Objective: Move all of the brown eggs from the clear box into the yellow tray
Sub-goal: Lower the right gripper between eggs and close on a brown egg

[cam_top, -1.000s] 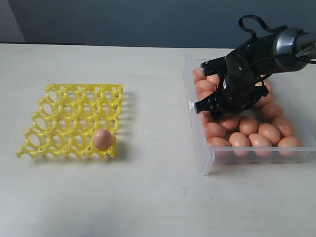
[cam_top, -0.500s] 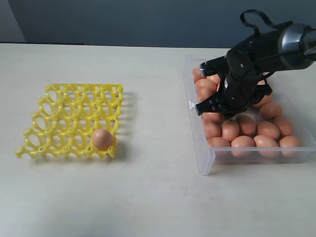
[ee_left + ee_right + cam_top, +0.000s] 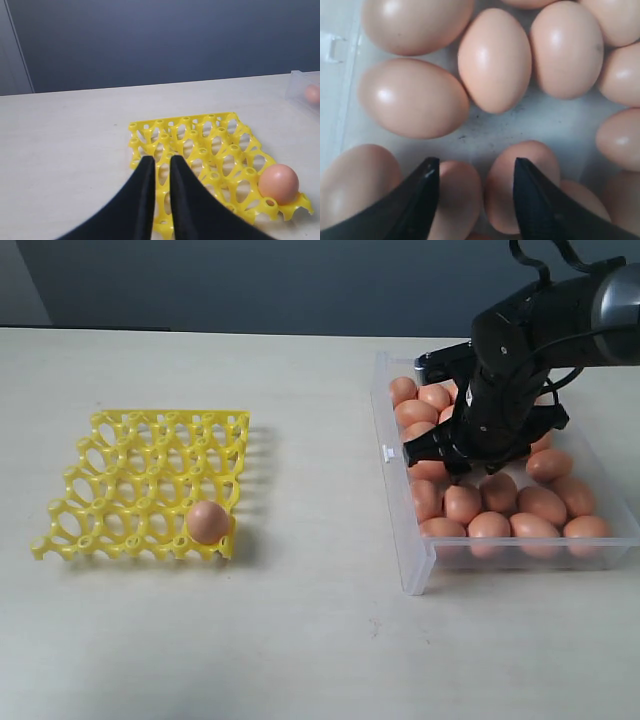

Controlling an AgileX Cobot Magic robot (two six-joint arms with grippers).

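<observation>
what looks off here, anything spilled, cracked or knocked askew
Nothing stands out. One egg sits in a corner cup of the yellow tray, the other eggs lie loose inside the clear box, none on the table and none visibly cracked.

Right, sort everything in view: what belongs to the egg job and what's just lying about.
Job: brown eggs, one already in the yellow tray, the rest in the clear box; right tool, open above them.
Just there: table; dark wall; left tool, holding nothing.
</observation>
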